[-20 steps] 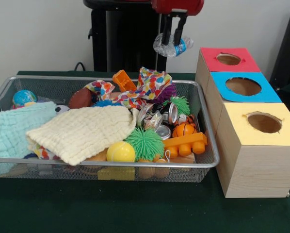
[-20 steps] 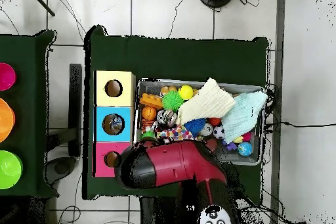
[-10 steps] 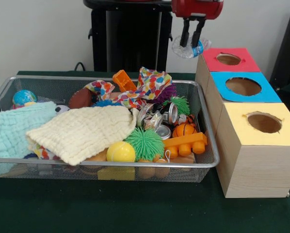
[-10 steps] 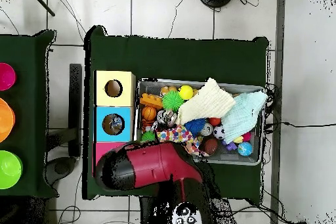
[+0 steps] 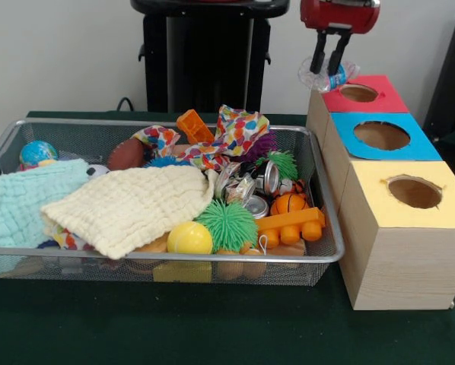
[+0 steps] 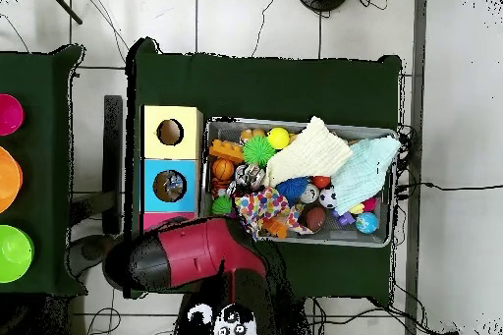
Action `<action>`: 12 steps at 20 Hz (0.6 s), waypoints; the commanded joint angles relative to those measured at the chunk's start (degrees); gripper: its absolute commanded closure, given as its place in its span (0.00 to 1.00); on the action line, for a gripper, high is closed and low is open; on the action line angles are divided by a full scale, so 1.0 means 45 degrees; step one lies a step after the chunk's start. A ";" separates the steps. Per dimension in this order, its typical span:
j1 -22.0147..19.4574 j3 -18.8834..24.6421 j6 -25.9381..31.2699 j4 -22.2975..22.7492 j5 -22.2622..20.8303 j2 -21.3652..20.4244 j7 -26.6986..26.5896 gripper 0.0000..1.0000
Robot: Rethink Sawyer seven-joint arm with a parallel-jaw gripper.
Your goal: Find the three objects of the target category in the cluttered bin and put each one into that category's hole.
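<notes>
The two black fingers (image 5: 338,53) pinch a crushed clear plastic bottle (image 5: 328,76) with a blue label, which hangs below them, spread slightly wider than tall. It hovers above the near-left corner of the red-faced box (image 5: 362,94), short of the blue-faced box's hole (image 5: 382,135). The wire bin (image 5: 159,257) sits left on the table (image 5: 212,327).

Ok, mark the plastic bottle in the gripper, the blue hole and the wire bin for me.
plastic bottle (image 5: 328,77), front view, on the crinkled bottle below the fingers.
blue hole (image 5: 382,135), front view, on the opening's middle.
wire bin (image 5: 174,258), front view, on its near rim.

Bright, even, soft-shadowed indoor light.
</notes>
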 commanded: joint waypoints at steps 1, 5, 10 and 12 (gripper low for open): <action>0.0476 -0.0628 -0.0296 -0.1108 0.0789 0.0888 0.3676 1.00; 0.0836 -0.0859 -0.0330 -0.1463 0.1008 0.1260 0.3869 1.00; 0.1255 -0.1122 -0.0280 -0.1981 0.1358 0.1758 0.4056 1.00; 0.1407 -0.1222 -0.0327 -0.2180 0.1482 0.1983 0.4112 1.00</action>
